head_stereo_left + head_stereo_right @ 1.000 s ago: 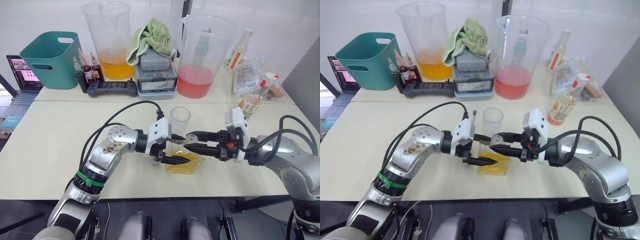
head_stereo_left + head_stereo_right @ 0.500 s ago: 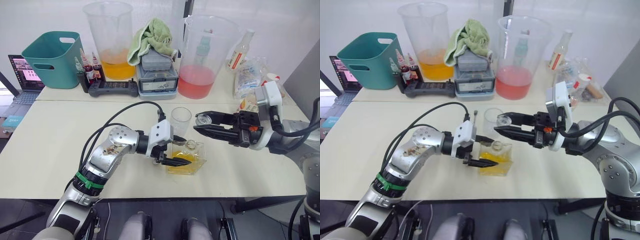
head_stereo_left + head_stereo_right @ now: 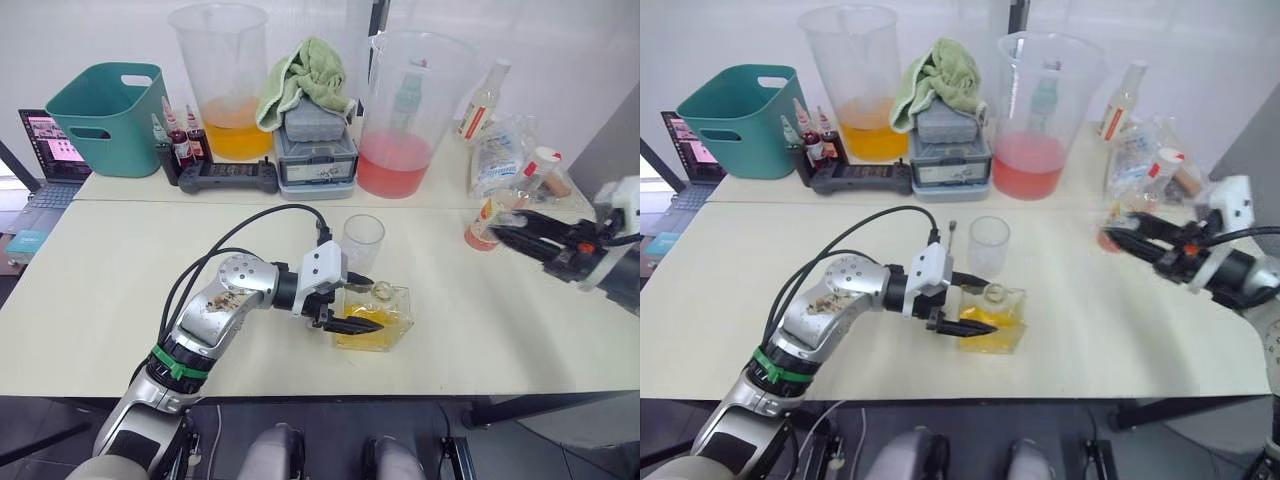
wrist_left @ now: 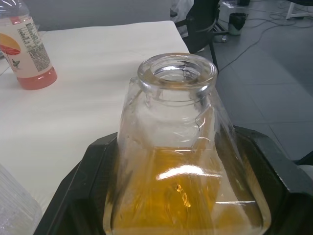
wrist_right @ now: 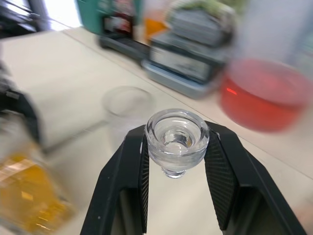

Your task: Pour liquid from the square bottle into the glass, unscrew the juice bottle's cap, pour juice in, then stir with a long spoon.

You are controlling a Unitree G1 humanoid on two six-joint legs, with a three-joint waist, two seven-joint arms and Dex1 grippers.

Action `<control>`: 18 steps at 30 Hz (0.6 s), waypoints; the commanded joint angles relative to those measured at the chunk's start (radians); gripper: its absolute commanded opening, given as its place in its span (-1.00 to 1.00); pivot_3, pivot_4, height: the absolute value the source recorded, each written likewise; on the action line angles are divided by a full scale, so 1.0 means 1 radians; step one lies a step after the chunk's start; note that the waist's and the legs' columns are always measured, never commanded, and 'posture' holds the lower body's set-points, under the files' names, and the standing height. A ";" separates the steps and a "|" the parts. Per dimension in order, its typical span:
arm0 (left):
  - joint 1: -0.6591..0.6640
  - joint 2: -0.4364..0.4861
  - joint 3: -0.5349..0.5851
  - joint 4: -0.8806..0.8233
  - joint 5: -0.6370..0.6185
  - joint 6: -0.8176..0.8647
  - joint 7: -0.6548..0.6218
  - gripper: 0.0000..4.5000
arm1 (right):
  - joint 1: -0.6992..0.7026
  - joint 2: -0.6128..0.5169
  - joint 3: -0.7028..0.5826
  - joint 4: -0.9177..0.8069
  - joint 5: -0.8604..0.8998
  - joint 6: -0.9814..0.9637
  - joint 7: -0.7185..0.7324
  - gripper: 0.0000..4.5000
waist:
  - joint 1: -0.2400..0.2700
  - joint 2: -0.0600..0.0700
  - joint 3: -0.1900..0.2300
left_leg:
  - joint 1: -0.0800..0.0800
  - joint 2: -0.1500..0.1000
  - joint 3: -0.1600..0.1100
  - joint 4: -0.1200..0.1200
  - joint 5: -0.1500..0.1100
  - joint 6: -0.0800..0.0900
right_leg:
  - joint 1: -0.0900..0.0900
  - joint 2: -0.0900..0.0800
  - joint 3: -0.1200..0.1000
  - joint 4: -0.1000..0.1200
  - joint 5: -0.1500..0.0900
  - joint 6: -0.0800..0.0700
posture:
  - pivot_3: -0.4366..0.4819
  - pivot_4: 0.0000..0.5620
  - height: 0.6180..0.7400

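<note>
Left gripper (image 3: 352, 306) clamps square bottle (image 3: 375, 316), frame centre, neck open. Right gripper (image 5: 177, 155) grips glass stopper (image 5: 177, 140), at frame right edge.

On your table (image 3: 120, 290), the square bottle (image 3: 372, 318) sits between the left gripper's (image 3: 352, 305) fingers at centre front, the glass (image 3: 362, 243) just behind it, the juice bottle (image 3: 484, 222) to the right, and the right gripper (image 5: 177, 161), stopper (image 5: 177, 140) between its fingers, at the right edge.
</note>
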 commanded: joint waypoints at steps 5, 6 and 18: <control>0.028 -0.017 -0.042 -0.023 0.004 0.014 0.000 0.24 | -0.009 0.054 0.004 0.327 -0.213 -0.251 -0.114 -0.51 | -0.003 0.003 -0.002 | 0.000 0.000 0.000 0.000 0.000 0.000 | 0.000 0.000 0.000 0.000 0.000 0.000 | -0.05 -0.47 0.98; 0.029 -0.019 -0.041 -0.024 0.005 0.014 0.002 0.24 | -0.012 0.062 0.013 0.366 -0.239 -0.278 -0.130 -0.51 | -0.004 0.004 -0.002 | 0.000 0.000 0.000 0.000 0.000 0.000 | 0.000 0.000 0.000 0.000 0.000 0.001 | -0.05 -0.47 0.98; 0.049 -0.016 -0.033 -0.048 0.006 0.032 0.034 0.24 | -0.041 0.154 0.050 0.597 -0.303 -0.371 -0.179 -0.51 | -0.007 0.008 -0.004 | 0.001 0.000 0.000 0.000 0.000 0.000 | 0.001 0.000 0.001 -0.001 0.000 0.001 | -0.05 -0.47 0.98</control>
